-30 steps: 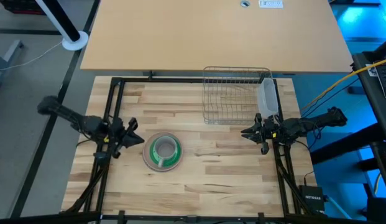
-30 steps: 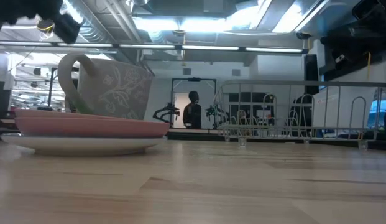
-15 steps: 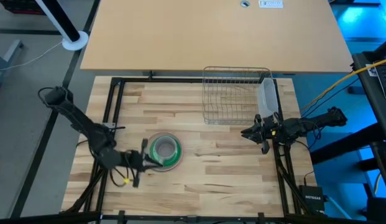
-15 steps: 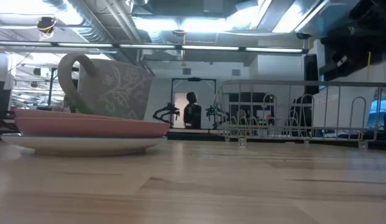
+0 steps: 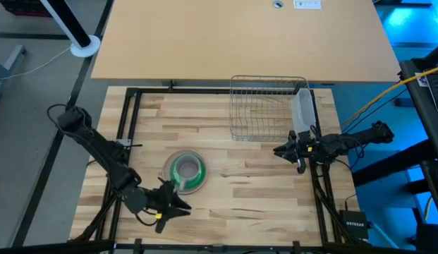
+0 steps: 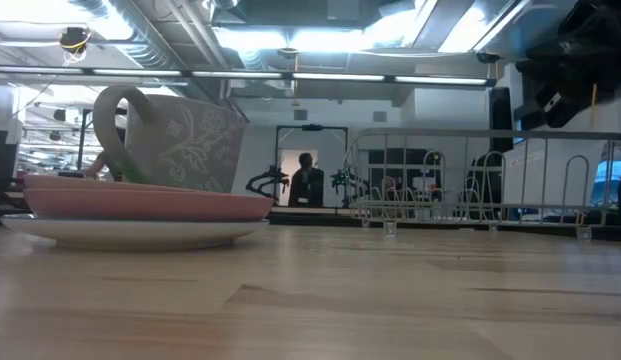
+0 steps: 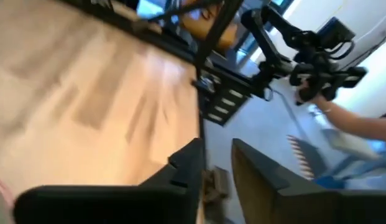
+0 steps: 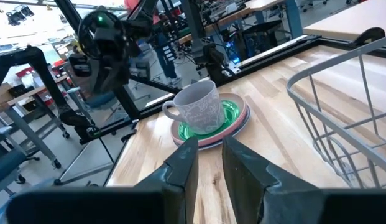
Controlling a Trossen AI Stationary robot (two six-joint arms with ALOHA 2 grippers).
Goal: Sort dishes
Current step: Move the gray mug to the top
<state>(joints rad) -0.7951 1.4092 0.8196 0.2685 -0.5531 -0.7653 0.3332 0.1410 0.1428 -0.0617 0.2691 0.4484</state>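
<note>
Since a second ago the left arm has swung from the desk's left edge down to the near side, and the left gripper point(image 5: 178, 205) now sits just near of the stacked dishes, aimed right. Its fingers point(image 7: 258, 177) stand a little apart with nothing between them, as the left wrist view shows only bare desk point(image 5: 261, 197) and the frame rail past them.

The stack lies left of the desk's centre: a grey cup point(image 8: 196, 107) with a leaf pattern stands upright on the green plate point(image 8: 225, 118), which rests on the pink plate point(image 6: 150, 203), itself on the white plate point(image 6: 130, 232) at the bottom. The cup's handle points toward the near side.

Farther right and far, the wire dish rack point(image 5: 264, 107) stands with a translucent tub point(image 5: 304, 109) at its right end. The right gripper point(image 5: 281, 149) waits at the right edge, near of the rack, its fingers slightly parted and empty.

The cup probably has to come off first. To do that well, the left gripper should turn back toward the stack, open wider, and take the cup by its rim or handle, lifting straight up so that the plates beneath do not slide.
</note>
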